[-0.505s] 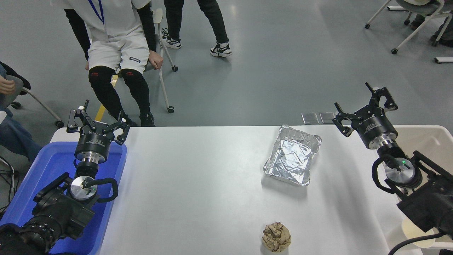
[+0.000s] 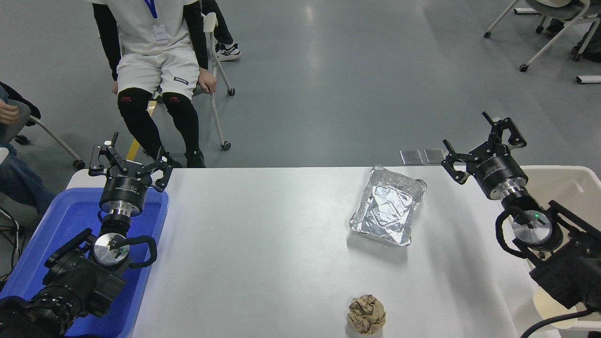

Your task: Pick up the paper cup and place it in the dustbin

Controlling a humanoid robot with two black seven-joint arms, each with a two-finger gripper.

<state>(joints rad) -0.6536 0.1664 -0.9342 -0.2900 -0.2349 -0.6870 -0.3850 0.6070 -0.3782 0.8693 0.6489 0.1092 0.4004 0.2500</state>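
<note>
The paper cup (image 2: 548,306) shows only as a cream round rim low at the right edge, beside the dustbin (image 2: 575,183) and partly hidden under my right arm. The dustbin is a large beige bin with a thick rim beside the table's right end. Over the table's far right corner, just left of the bin's far rim, my right gripper (image 2: 476,141) is held open with nothing between its fingers. My left gripper (image 2: 129,157) is parked open and empty above the blue tray's far end at the lower left.
A silver foil tray (image 2: 389,205) lies on the white table (image 2: 263,244) right of centre. A crumpled brown paper ball (image 2: 366,314) sits near the front edge. The blue plastic tray (image 2: 70,220) is at the table's left. A person (image 2: 155,70) sits beyond the far left corner.
My right gripper has shifted very slightly, still open. A person standing at the back has walked mostly out of view, and the seated person has moved a little.
</note>
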